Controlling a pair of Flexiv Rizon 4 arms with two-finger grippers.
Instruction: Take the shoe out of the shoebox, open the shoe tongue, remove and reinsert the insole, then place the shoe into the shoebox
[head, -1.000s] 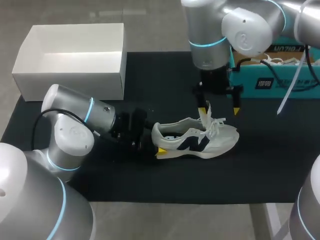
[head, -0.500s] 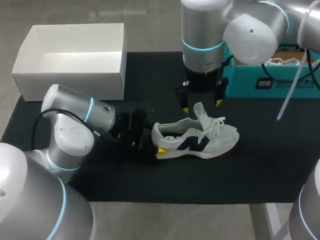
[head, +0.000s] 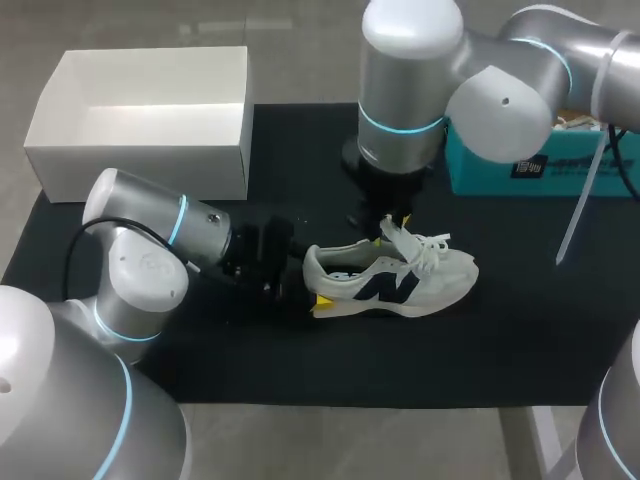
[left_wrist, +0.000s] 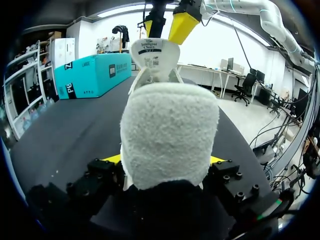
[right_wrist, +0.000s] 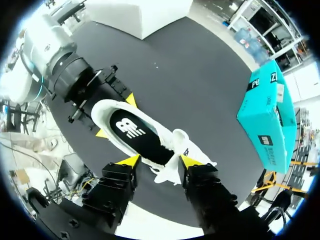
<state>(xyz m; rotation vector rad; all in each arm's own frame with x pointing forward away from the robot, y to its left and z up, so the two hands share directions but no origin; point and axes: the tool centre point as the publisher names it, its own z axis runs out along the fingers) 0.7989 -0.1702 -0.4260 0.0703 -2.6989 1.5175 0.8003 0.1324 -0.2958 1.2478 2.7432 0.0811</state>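
Shoe (head: 390, 280) lies left-to-right, heel in left claw (left_wrist: 165, 160), toe pointing right.

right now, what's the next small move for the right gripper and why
Probably lower the right gripper to the insole and pinch its edge: the tongue already stands up, the insole lies exposed, and the left gripper clamps the shoe at the heel.

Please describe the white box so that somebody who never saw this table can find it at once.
Find the large black mat. At its far left corner stands the white box, open at the top, with nothing visible inside. The only other box, at the far right, is teal with print; this one is plain white.
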